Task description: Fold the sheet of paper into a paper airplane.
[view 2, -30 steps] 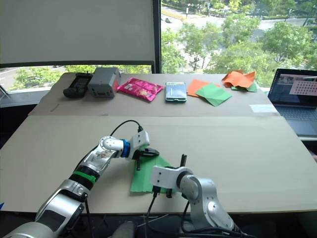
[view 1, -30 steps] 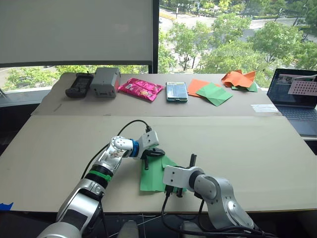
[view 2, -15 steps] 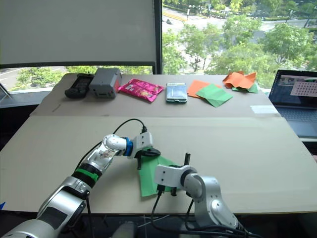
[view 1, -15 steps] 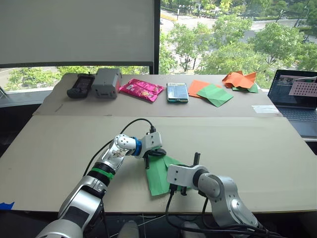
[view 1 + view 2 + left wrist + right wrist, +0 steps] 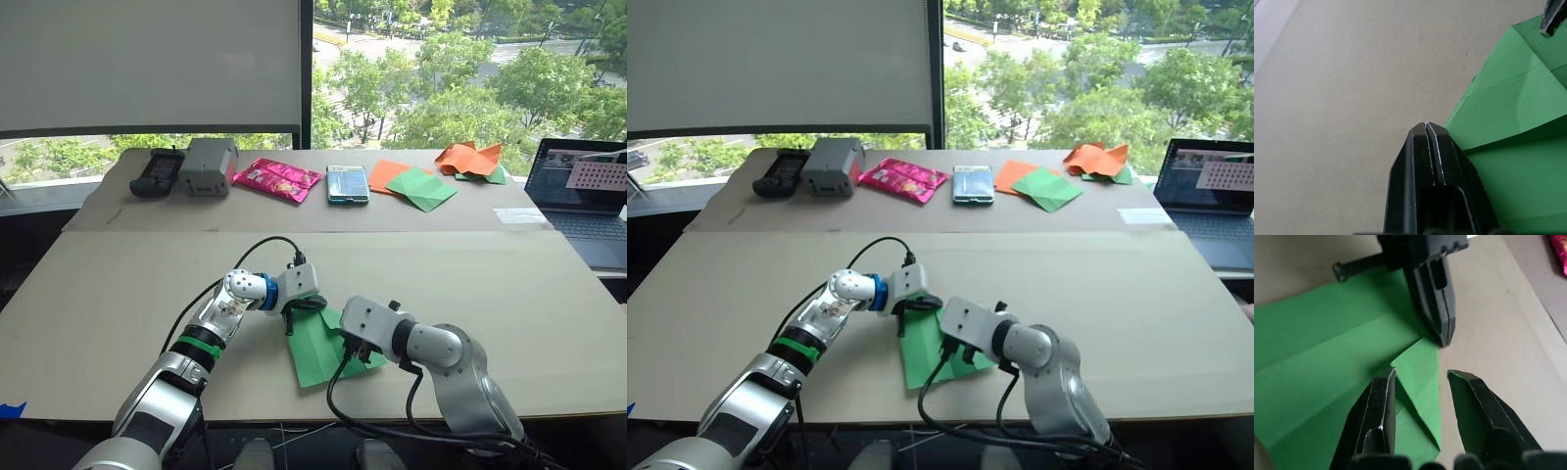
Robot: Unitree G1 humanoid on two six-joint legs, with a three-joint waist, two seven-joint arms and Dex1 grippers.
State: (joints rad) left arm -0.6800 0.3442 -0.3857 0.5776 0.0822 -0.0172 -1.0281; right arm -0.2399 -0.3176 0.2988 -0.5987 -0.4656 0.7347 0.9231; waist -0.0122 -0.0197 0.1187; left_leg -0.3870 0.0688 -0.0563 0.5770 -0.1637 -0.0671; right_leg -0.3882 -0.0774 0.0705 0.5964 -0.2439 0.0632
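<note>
The paper (image 5: 323, 345) lies near the table's (image 5: 509, 284) front edge. The clenched left gripper (image 5: 1426, 128) presses its edge; the released right gripper (image 5: 1418, 382) might crumple the flap.

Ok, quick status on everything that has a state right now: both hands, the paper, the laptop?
left hand: shut, tips at the edge of the sheet.
right hand: open, fingers over a folded corner flap.
sheet of paper: partly folded, creased, flat on the table.
laptop: lid open, screen lit.
orange-and-green paper heap: crumpled.
</note>
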